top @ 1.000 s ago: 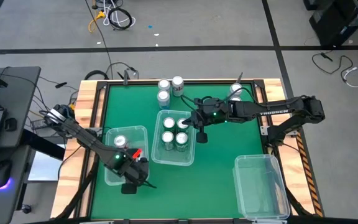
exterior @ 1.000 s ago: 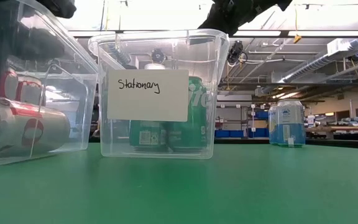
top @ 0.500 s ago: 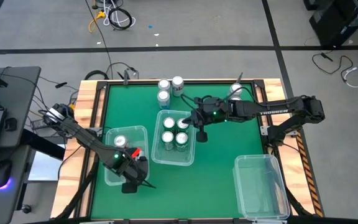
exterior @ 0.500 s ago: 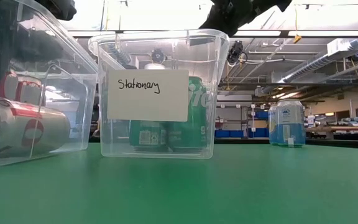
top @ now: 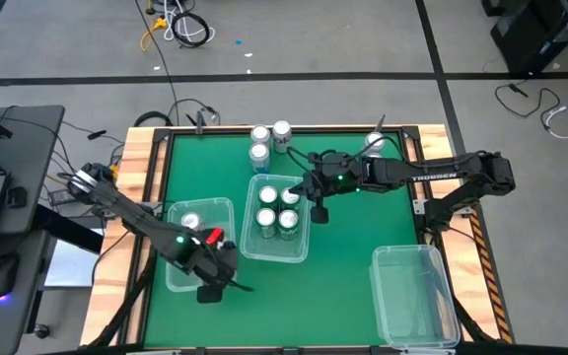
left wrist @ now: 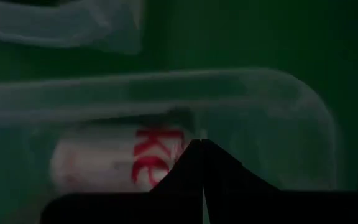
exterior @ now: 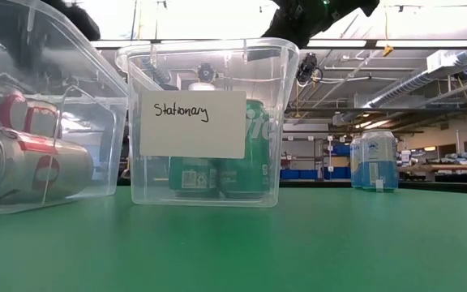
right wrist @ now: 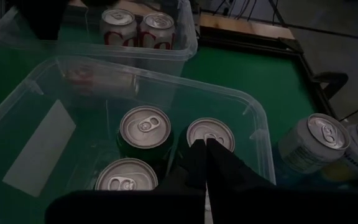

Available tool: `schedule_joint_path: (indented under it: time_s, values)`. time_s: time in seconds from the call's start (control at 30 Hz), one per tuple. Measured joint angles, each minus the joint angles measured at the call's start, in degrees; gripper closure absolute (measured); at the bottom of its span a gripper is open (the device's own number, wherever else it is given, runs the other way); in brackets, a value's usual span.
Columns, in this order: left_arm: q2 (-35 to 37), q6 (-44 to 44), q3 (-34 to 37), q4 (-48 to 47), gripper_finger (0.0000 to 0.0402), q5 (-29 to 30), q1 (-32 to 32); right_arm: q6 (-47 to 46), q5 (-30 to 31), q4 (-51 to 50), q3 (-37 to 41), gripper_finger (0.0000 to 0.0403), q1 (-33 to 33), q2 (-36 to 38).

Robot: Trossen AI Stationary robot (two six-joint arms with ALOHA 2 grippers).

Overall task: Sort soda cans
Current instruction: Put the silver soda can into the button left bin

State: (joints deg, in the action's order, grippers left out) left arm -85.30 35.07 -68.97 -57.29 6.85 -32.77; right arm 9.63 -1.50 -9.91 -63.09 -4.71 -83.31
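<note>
Right gripper point(right wrist: 202, 163), jaws pressed together, hangs just above green soda cans point(right wrist: 145, 129) in the middle bin point(right wrist: 253, 118); it should rise straight, clearing the rim.

Left gripper point(left wrist: 202, 163), jaws likewise closed, is rising over a white can point(left wrist: 104, 165).

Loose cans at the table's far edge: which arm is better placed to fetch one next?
Right. Its end effector hovers at the middle bin, close to those cans; the left end effector is by the left bin, farther away.

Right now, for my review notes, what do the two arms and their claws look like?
Both arms are dark, jointed and slender. The right arm carries white lettering along its forearm and a small green light near the wrist; the left arm shows a green light too, with cables bunched at its base. Each claw, left claw and right claw, has two dark, tapering fingers.
</note>
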Motion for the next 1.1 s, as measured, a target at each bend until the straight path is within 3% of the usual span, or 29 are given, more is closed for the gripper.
schedule_joint_path:
  time_s: [0.2,0.6,0.8,1.1]
  values:
    - [3.54,3.09,-2.79,-9.74,0.0402,2.14,2.24,0.00,0.00,-0.15,0.00,0.0403,0.00,-0.02]
    - [4.74,-7.63,7.75,-0.59,0.0402,-9.68,13.01,0.47,0.00,-0.39,0.00,0.0403,0.00,-0.02]
    - [4.74,-10.03,13.42,7.17,0.0402,-14.19,15.39,0.70,0.00,-0.42,0.00,0.0403,-0.01,-0.02]
    - [4.96,-9.64,16.89,8.86,0.0402,-11.44,16.65,0.79,0.00,-0.44,0.00,0.0403,-0.04,-0.02]
